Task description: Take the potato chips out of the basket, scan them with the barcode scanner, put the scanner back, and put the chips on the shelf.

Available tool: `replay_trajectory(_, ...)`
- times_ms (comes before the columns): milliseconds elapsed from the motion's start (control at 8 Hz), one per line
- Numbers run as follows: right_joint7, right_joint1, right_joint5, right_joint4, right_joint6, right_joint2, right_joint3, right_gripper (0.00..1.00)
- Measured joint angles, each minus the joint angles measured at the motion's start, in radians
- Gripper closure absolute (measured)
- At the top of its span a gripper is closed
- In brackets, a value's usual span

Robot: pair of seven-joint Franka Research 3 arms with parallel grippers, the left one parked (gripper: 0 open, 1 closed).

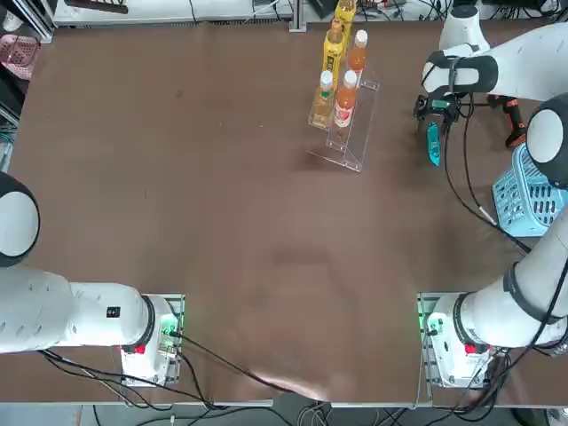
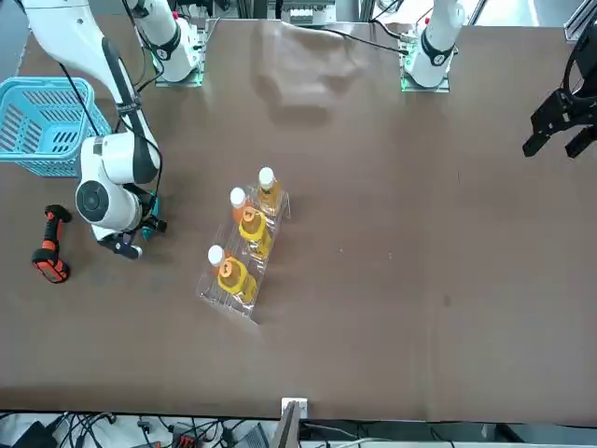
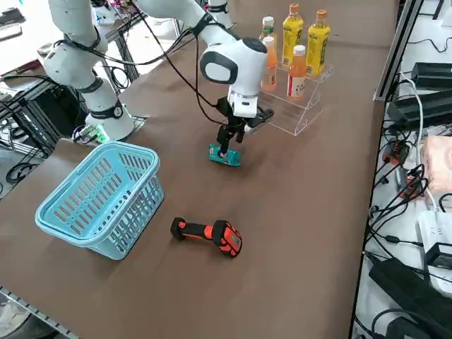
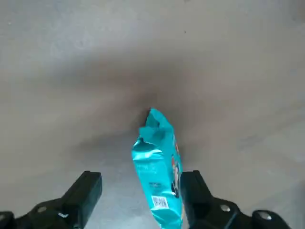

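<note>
Brown tabletop carries everything, and on it the potato chips (image 4: 158,176) stand on edge between the basket (image 3: 99,194) and the shelf (image 3: 300,106), already out of the basket. Right gripper (image 4: 140,191) hangs just above the packet with its fingers spread wide and nothing clamped; the packet leans close against one finger, and whether it touches is hard to tell. A small barcode panel faces the wrist camera, which would suit scanning. Barcode scanner (image 3: 208,235) lies on its side on the table near the basket, untouched, so scanning looks like the step ahead. Orange and yellow bottles (image 1: 342,75) stand on the shelf's clear steps, the orange ones lower.
</note>
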Motion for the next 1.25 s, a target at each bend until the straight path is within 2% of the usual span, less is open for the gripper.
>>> replay_trajectory(625, 0.007, 0.000, -0.010, -0.058, 0.040, 0.000, -0.006, 0.00)
replay_trajectory(1250, 0.011, -0.002, -0.038, -0.089, 0.058, 0.000, -0.028, 0.00)
